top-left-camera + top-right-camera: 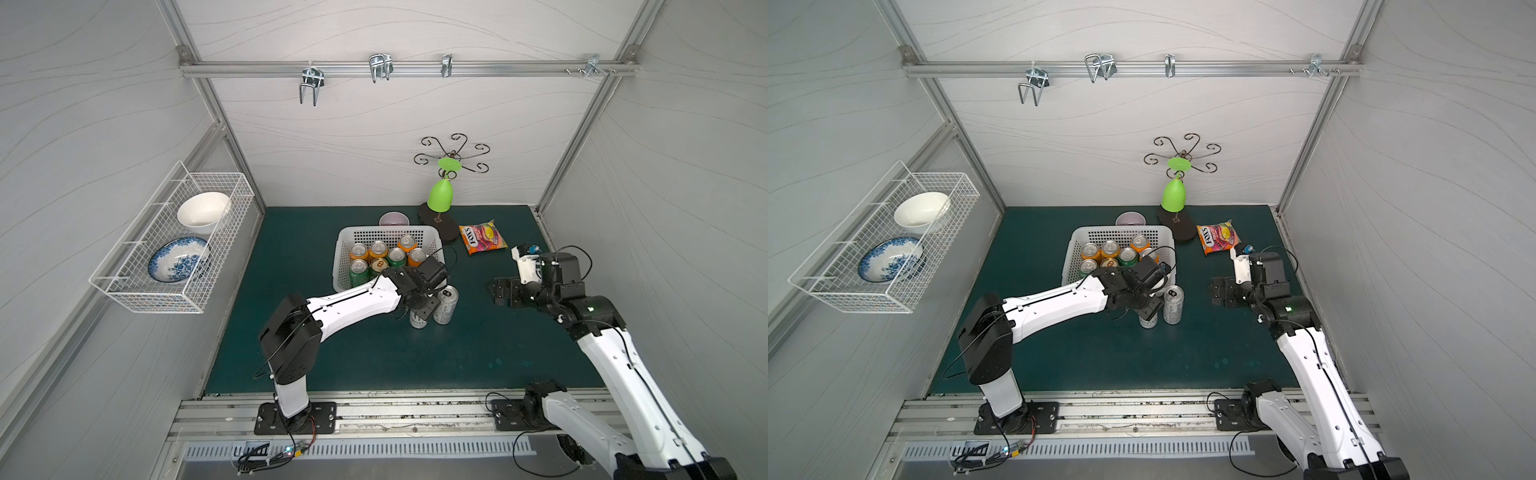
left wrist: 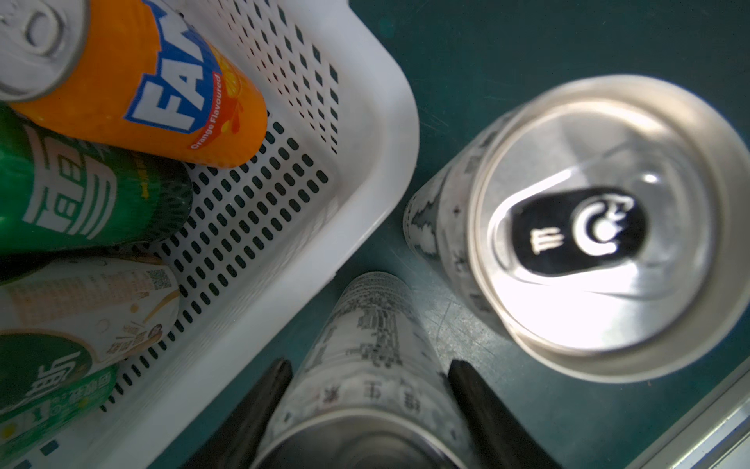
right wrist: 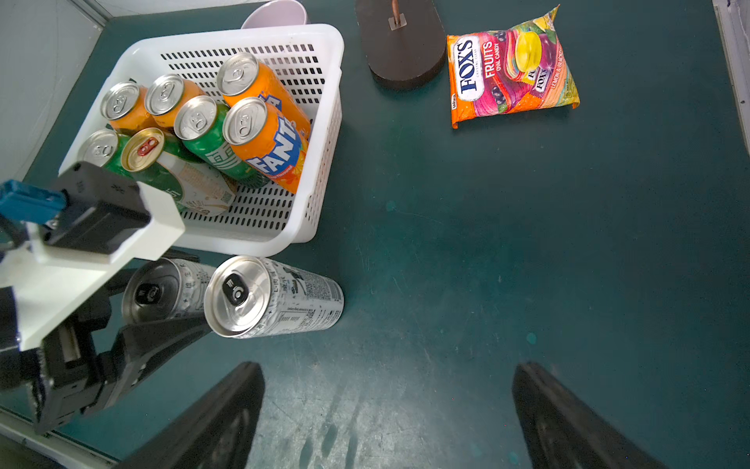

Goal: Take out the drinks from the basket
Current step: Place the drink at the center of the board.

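- Nearest me, my left gripper [image 2: 371, 365] is clamped on a tall silver can [image 2: 373, 308] that stands upright on the mat [image 1: 374, 353], just outside the basket.
- To its left, the basket [image 1: 340, 262] holds seven standing cans [image 3: 195, 122], and my left arm is nearer to them.
- Just to the right, a second silver can [image 1: 445, 305] crowds the release.
- Further right, my right gripper [image 1: 498, 291] gapes empty, near the candy bag [image 1: 484, 237].

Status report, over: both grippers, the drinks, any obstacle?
Left gripper shut on silver can, upright on mat beside basket. Right gripper open, over bare mat. Seven cans in basket. Second silver can close beside the held one.
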`<state>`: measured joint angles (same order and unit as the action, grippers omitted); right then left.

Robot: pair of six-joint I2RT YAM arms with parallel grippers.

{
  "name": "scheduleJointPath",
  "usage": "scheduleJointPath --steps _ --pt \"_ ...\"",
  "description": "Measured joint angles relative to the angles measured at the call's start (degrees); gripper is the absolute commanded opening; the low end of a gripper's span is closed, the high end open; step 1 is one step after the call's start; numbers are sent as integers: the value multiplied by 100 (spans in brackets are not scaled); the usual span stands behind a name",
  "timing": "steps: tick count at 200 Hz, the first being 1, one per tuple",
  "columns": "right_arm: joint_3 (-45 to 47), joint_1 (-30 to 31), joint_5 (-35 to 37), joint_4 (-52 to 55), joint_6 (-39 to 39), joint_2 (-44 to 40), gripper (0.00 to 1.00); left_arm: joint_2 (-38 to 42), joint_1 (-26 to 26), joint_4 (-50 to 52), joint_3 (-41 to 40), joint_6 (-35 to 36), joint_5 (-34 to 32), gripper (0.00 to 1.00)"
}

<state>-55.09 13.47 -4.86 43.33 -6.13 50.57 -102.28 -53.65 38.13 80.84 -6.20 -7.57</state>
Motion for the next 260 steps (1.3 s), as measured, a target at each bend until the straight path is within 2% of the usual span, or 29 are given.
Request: scheduleJointPath --steps 106,147,226,260 --pt "0 -2 0 0 2 0 99 4 0 -2 0 -44 2 62" --pt "0 -2 0 0 7 0 99 59 0 -13 0 -87 13 71" --pt "0 -2 2 0 11 0 99 560 -2 -76 -11 -127 22 83" --pt "0 -2 -22 0 15 0 99 992 -2 -114 -271 -131 0 89"
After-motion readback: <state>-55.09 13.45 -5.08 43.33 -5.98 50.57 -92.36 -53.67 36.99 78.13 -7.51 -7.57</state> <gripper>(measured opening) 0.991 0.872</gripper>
